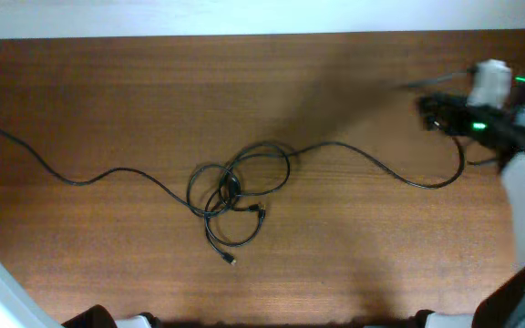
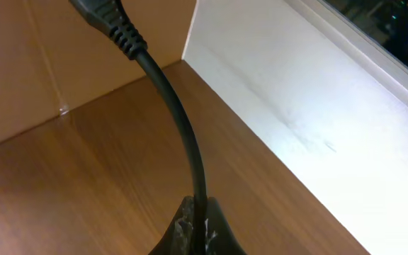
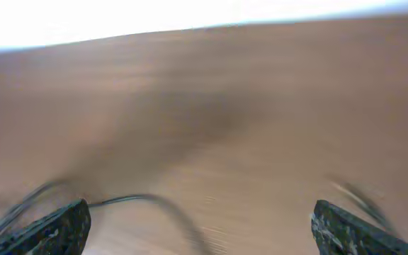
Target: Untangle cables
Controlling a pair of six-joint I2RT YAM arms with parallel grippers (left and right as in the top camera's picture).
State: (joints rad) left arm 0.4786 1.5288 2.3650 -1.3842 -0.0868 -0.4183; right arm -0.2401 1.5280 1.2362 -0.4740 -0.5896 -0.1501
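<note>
Thin black cables (image 1: 235,187) lie knotted mid-frame, strands running left–right; left jaws clamp one, right jaws (upper right, beside the free strand) stand apart.

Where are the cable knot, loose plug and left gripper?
cable knot (image 1: 229,189), overhead view, where loops cross
loose plug (image 1: 231,261), overhead view, its tip
left gripper (image 2: 198,223), left wrist view, between fingertips pinching cable (image 2: 184,120)

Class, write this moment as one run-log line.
left claw: shut on cable | right claw: open | tangle: knotted, centre
</note>
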